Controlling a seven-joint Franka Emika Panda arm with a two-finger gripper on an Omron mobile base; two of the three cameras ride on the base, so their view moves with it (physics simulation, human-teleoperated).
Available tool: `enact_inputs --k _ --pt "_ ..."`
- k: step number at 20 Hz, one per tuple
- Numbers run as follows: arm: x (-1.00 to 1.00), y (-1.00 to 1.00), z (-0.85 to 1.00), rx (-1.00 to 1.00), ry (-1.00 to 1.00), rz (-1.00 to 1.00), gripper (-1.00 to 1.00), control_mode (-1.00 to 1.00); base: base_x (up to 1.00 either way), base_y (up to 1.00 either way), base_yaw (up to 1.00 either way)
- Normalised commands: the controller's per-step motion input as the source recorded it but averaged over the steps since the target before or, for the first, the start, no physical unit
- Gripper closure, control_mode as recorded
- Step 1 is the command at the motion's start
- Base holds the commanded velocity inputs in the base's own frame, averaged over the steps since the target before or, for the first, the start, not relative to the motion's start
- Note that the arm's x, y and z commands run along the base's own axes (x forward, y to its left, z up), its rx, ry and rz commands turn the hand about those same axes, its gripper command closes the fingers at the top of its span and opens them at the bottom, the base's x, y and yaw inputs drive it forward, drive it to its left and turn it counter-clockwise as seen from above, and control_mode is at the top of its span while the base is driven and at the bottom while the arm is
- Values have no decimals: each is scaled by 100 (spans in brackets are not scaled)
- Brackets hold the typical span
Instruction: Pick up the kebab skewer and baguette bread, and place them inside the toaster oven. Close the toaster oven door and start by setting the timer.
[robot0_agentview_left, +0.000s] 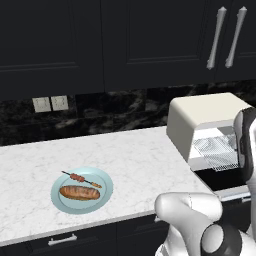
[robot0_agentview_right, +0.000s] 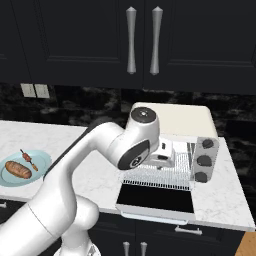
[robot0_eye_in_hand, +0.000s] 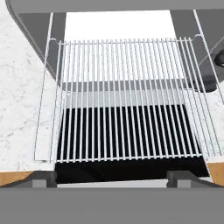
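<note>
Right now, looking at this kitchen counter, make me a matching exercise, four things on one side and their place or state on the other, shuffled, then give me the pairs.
Column one:
1. baguette bread
2. toaster oven door
3. wire rack
4. end effector

Column two:
A. folded down flat, open
B. pulled out over the door
C. lying on the pale blue plate beside the kebab skewer
D. open, holding nothing

Pairs: 1-C, 2-A, 3-B, 4-D
</note>
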Motion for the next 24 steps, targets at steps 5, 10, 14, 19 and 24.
enact_inputs --k 5,10,14,19,24 --pt "-9 100 0 -6 5 10 -100 -100 0 0 0" --pt "0 100 8 -2 7 10 -100 -100 0 0 0" --pt "0 100 7 -1 9 9 -100 -100 0 0 0" --pt "0 100 -1 -7 6 9 -100 -100 0 0 0" --pt "0 95 0 -2 8 15 -100 -100 0 0 0"
